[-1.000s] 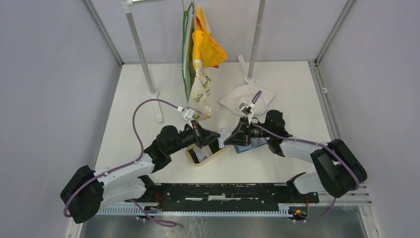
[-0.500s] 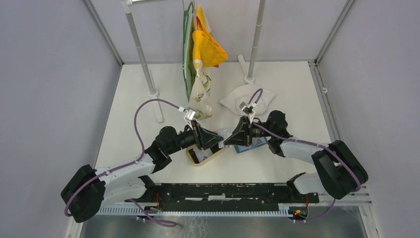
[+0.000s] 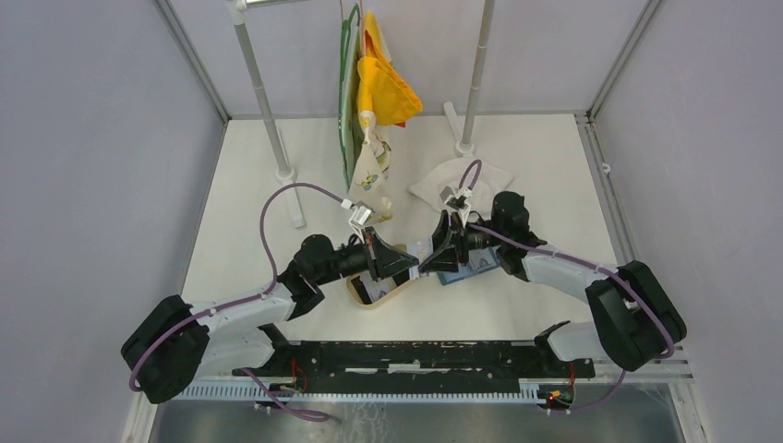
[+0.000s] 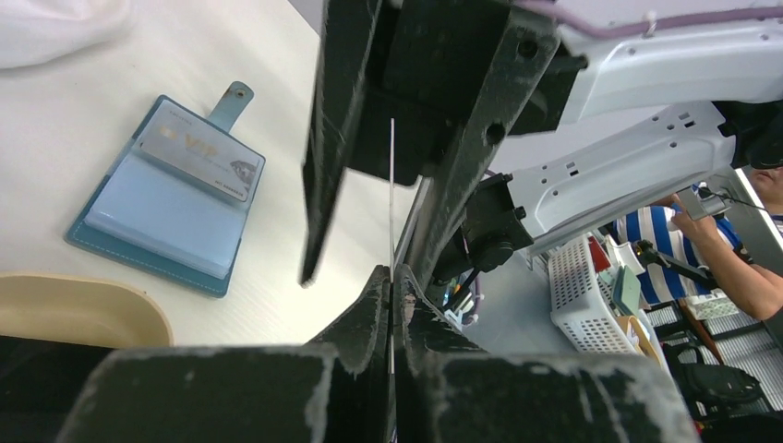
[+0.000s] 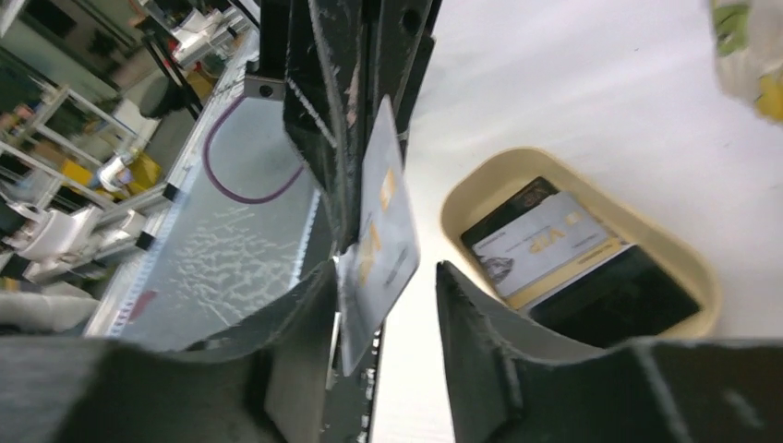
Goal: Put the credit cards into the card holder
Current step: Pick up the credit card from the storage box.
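I read "VIP" on the grey card (image 4: pixel 196 161) tucked into the blue card holder (image 4: pixel 152 217) on the desk, and "VIP" again, upside down, on the grey-and-gold card (image 5: pixel 545 245) in the tan tray (image 5: pixel 473 196).

Card holder (image 4: pixel 162 217): blue leather-look, matt. Held card (image 5: pixel 380 221): pale plastic, glossy. Tray (image 5: pixel 480 189): tan plastic, smooth. Left gripper (image 4: pixel 392 277) fingers (image 4: pixel 231 388): blk plastic, matt, scuffed pale at edges. Tabletop (image 4: pixel 55 111): white, smooth, matt.
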